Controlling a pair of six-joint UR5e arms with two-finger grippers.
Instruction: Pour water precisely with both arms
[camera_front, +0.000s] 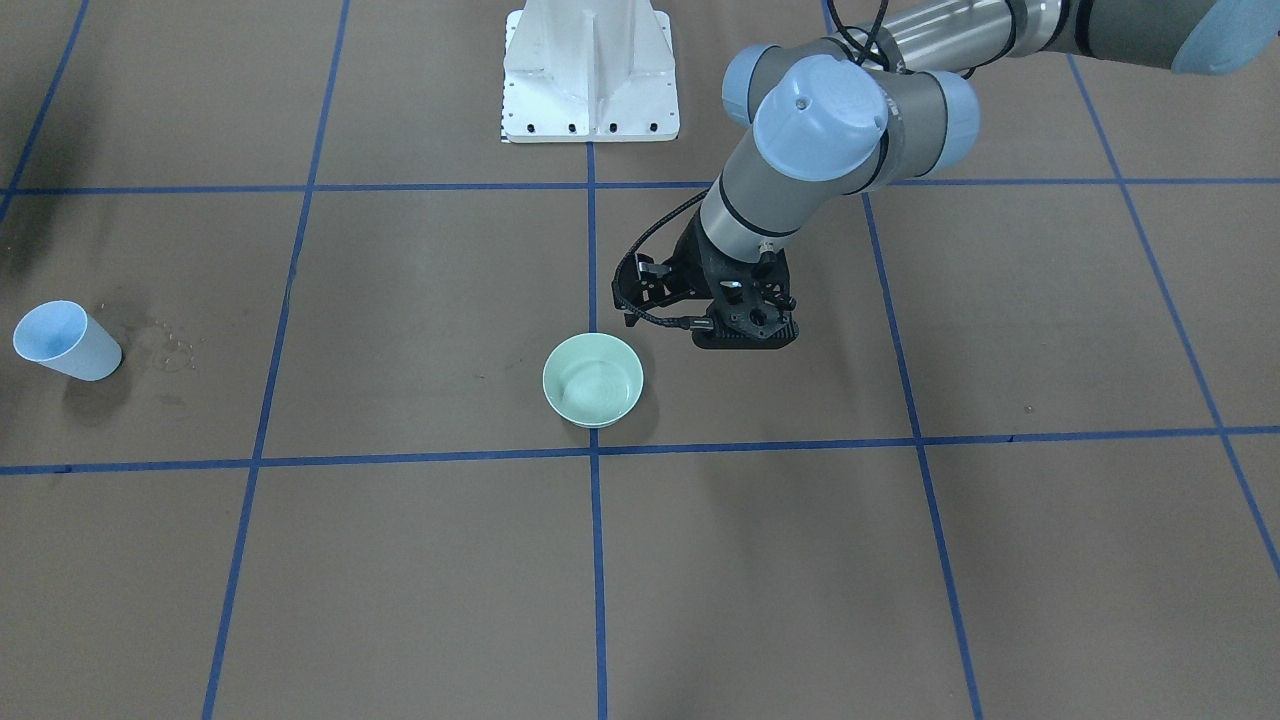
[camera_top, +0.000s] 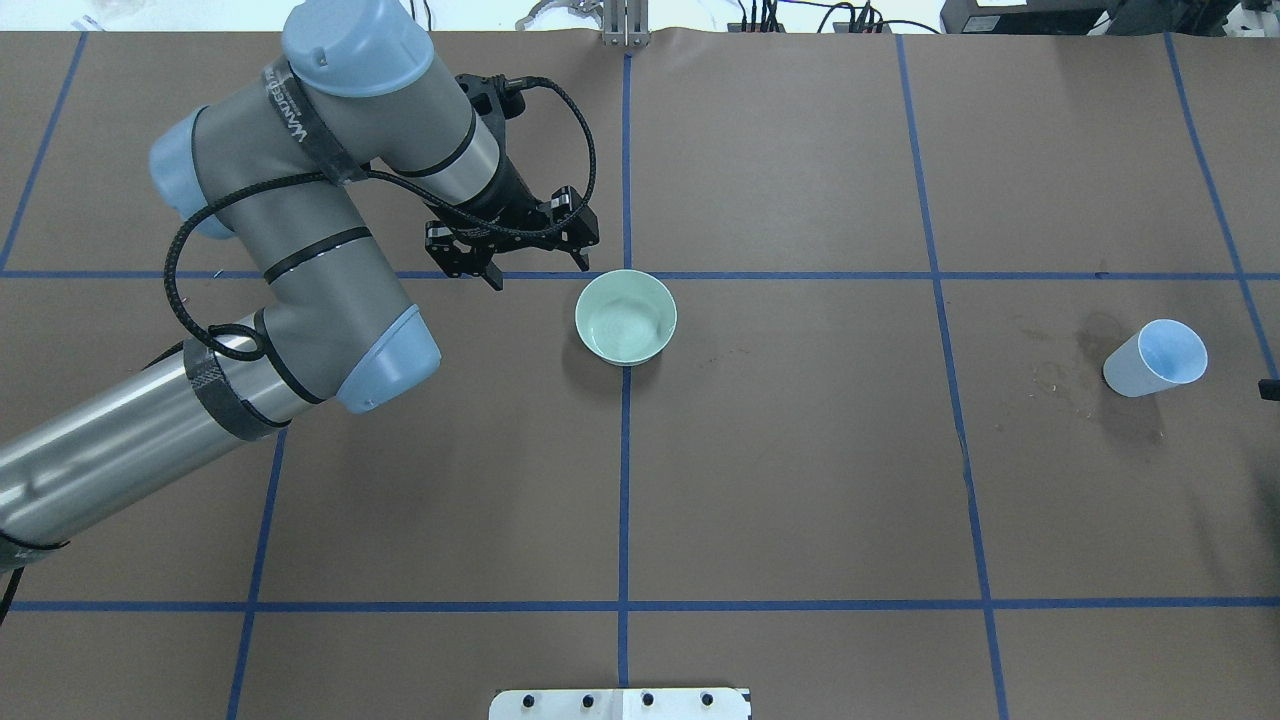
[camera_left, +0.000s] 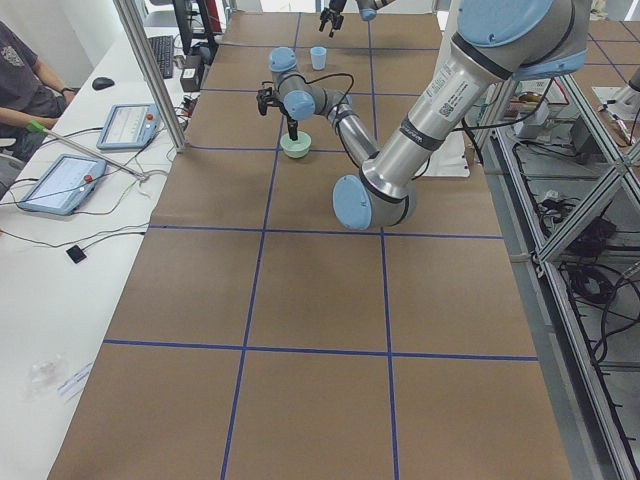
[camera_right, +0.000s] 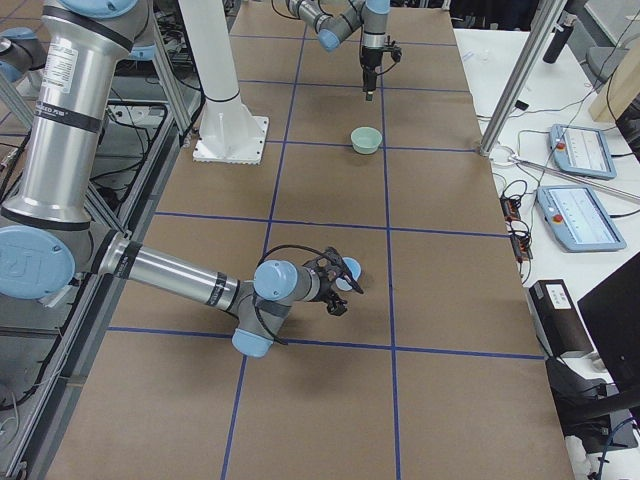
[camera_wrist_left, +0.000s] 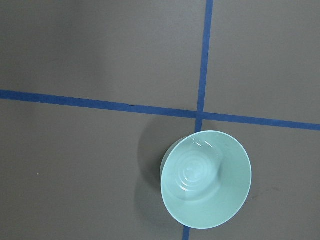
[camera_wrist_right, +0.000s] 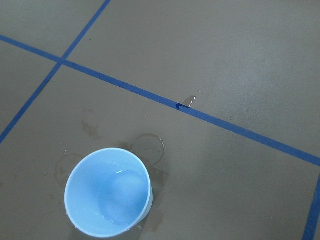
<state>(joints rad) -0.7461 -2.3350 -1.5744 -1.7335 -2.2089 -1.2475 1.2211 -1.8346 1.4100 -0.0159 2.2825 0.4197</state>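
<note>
Little water (camera_wrist_right: 126, 192) is seen: a glossy pool with white glints at the bottom of the pale blue cup (camera_wrist_right: 82, 192), which stands upright on the table (camera_top: 800, 480). Damp rings and droplets (camera_wrist_right: 147, 147) are scattered on the table round the cup's foot. In the overhead view the cup is found at three o'clock of the green bowl (camera_top: 595, 300), well apart from it. Whether the bowl holds any water cannot be told. The bowl is set at a crossing of blue tape lines (camera_top: 624, 480), probably so that it can be reached by either arm as the target of the pour.

The left end effector (camera_top: 537, 270) is held just beside the bowl at ten o'clock, apart from the rim, with its fingers spread wide and nothing gripped. The left arm (camera_top: 300, 260) is bent sharply at the elbow with the wrist pointed down, so that the bowl is framed by its camera. The right end effector (camera_right: 337, 288) is shown near the cup with its fingers wide open. The right arm (camera_right: 180, 275) is bent sharply at the elbow. The cup is judged not yet grasped.
</note>
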